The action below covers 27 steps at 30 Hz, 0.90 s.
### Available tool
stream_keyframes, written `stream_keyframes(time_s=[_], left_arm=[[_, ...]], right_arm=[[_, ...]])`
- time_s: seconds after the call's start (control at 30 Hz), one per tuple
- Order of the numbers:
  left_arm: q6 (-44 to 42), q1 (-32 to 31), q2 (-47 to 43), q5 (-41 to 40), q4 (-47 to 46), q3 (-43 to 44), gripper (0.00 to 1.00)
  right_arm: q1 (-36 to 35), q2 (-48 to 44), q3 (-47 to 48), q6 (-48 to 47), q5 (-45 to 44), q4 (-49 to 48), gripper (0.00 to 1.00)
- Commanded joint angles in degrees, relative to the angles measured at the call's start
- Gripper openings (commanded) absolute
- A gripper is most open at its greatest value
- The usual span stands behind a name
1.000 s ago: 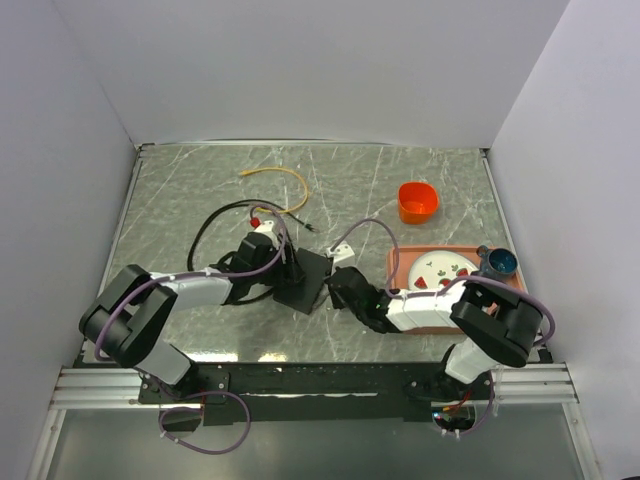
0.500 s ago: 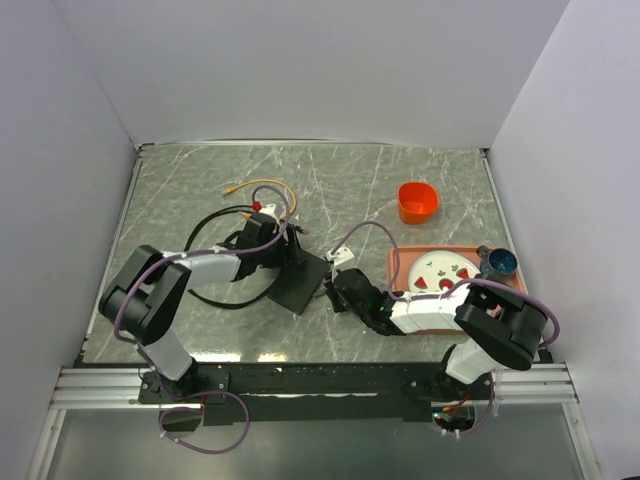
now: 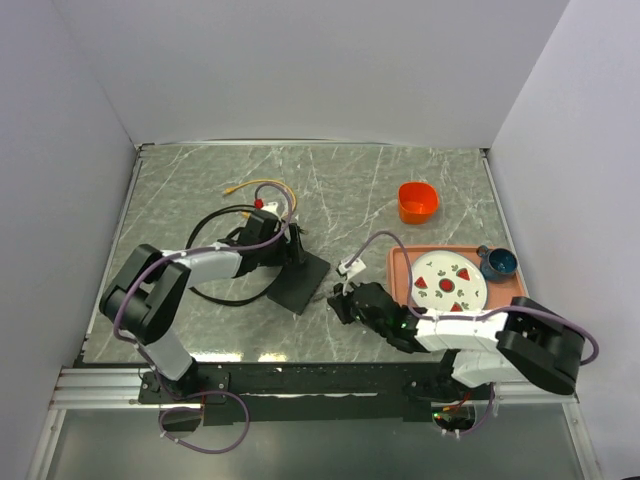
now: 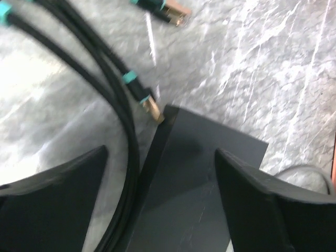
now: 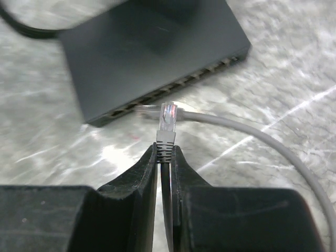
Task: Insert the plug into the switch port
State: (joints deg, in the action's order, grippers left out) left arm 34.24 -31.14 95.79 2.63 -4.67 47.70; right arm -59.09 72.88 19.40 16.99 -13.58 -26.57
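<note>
The right claw [image 5: 164, 152] is clamped on the plug [image 5: 168, 116], just short of the socket row [image 5: 173, 86] of the switch [image 5: 152, 47], which lies flat on the counter [image 3: 400, 170]. The left claw [image 4: 160, 152] gapes wide over its corner. An orange tray [image 3: 397, 265] holds a white plate [image 3: 450, 282] and blue cup [image 3: 498, 262].

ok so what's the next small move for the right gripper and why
Probably ease the right gripper forward, nudging the plug into the socket straight ahead. It is shut on the plug, whose clear tip points at the switch and stands just short of its socket row. The left gripper is open astride the switch, so push gently.
</note>
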Motion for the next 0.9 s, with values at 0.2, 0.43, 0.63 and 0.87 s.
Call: stream_keyframes(time_s=[0.2,0.43,0.63,0.87], left_arm=[[1.97,0.11,-6.22,-2.46,9.06,-6.03,1.0],[2.32,0.02,-6.67,1.49,5.9,-8.85,0.99],[1.18,-0.15,-4.82,3.43,5.02,-9.21,0.97],[-0.05,-0.33,-3.07,5.71,2.03,-9.56,0.9]], right_arm=[[-4.8,1.73,0.82,-1.61,3.12,-2.08,0.0],[-6.83,7.88,2.04,-1.7,2.16,-2.26,0.0],[-7.0,13.68,4.6,-3.63,0.84,-5.42,0.0],[-6.92,13.96,4.95,-4.16,-1.18,-7.44,0.0]])
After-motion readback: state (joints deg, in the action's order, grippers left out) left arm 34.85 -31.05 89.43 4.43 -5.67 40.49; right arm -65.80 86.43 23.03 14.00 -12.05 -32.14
